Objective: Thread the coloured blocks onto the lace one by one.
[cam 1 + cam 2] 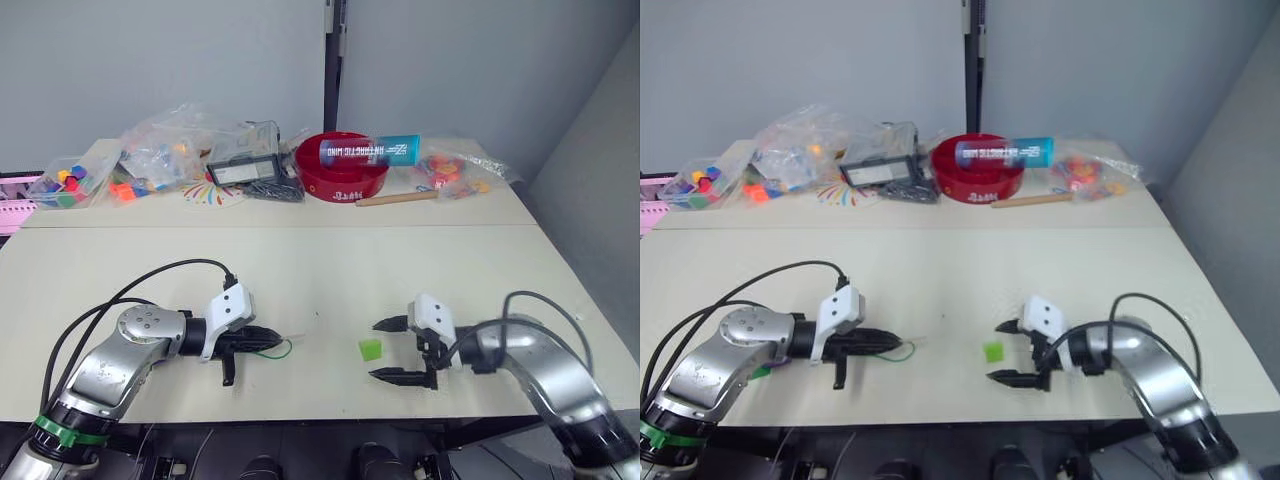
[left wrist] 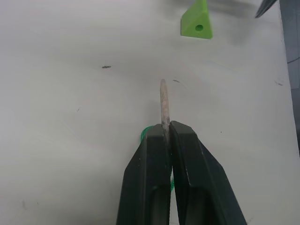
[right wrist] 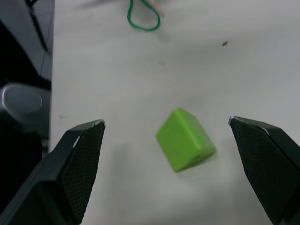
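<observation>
Pale and mostly bare, the near surface (image 1: 330,270) carries just the things in play, while bags of toy pieces (image 1: 150,160), a red bowl (image 1: 340,170) and other clutter sit well back along the wall.

Low on the robot's left, the left hand (image 2: 165,129) has its two black fingers pressed together on the lace (image 2: 163,101), gripping it just behind the stiff pale tip. That grip seems chosen so the tip sticks straight out past the fingertips like a needle, free to enter a hole. A green loop of the lace trails on the surface beside the hand.

A light green block (image 1: 371,349) lies on the surface between the two hands, nearer the right one. In the left wrist view its hole faces back toward the lace tip, roughly in line with it but apart.

At the block, the right hand (image 3: 166,136) hangs with its fingers spread wide, one on each side, touching nothing. It looks set to close on the block and steady it for threading. No block is on the lace yet.
</observation>
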### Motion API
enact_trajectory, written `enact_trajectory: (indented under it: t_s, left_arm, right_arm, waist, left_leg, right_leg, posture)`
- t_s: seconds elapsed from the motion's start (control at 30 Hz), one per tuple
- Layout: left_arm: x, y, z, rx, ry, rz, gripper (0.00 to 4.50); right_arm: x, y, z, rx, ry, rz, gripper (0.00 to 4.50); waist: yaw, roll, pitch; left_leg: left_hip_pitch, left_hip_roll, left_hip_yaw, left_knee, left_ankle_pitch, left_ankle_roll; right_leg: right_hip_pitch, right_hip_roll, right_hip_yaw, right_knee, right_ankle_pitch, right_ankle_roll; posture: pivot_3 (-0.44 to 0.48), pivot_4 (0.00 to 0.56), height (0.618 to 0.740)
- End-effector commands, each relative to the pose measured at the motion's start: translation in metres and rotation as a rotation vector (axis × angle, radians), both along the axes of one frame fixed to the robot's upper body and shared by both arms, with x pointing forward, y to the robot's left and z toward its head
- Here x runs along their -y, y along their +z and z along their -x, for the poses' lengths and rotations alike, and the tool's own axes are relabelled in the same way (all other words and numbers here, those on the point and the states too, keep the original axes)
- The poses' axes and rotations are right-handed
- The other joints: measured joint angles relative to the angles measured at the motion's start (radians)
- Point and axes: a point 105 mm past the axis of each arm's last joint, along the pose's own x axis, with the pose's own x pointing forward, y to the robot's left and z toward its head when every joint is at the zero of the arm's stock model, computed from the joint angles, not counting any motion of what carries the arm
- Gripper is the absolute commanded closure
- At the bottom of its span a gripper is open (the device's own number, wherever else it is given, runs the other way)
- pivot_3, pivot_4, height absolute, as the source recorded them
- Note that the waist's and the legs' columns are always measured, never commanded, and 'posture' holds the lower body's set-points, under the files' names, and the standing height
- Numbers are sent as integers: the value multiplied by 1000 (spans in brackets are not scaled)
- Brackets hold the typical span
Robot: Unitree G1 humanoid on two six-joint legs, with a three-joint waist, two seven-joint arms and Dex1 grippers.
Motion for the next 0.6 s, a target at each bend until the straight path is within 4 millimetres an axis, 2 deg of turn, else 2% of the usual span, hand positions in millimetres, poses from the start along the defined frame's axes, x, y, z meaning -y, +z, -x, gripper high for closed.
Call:
enact_trajectory:
  t_s: [0.03,0.2,0.3,0.53,0.6]
  left_arm:
    - [2,7,3,30,-17,-1,4500]
    - [0,7,5,30,-8,-3,4500]
    - [-1,7,6,30,-4,-4,4500]
    - [1,8,9,31,-15,-3,4500]
    - [3,9,9,33,-23,-1,4500]
  right_arm:
    - [1,-4,-9,47,89,24,20]
    - [0,-13,-18,39,117,29,20]
    - [-1,-18,-17,27,124,19,837]
    - [-2,-25,-12,22,118,6,3165]
    - [-7,-23,-12,29,101,-14,3185]
  waist:
    - [1,0,0]
    - [2,0,0]
    - [2,0,0]
    - [2,0,0]
    - [2,0,0]
  left_leg:
    - [0,0,0,0,0,0]
    - [0,0,0,0,0,0]
    - [1,0,0,0,0,0]
    - [1,0,0,0,0,0]
    - [1,0,0,0,0,0]
  right_leg:
    - [0,0,0,0,0,0]
    - [0,0,0,0,0,0]
    - [0,0,0,1,0,0]
    - [1,0,0,1,0,0]
    - [1,0,0,1,0,0]
  posture:
    - [0,150,731]
    - [0,150,731]
    - [0,150,731]
    - [0,150,731]
    - [0,150,731]
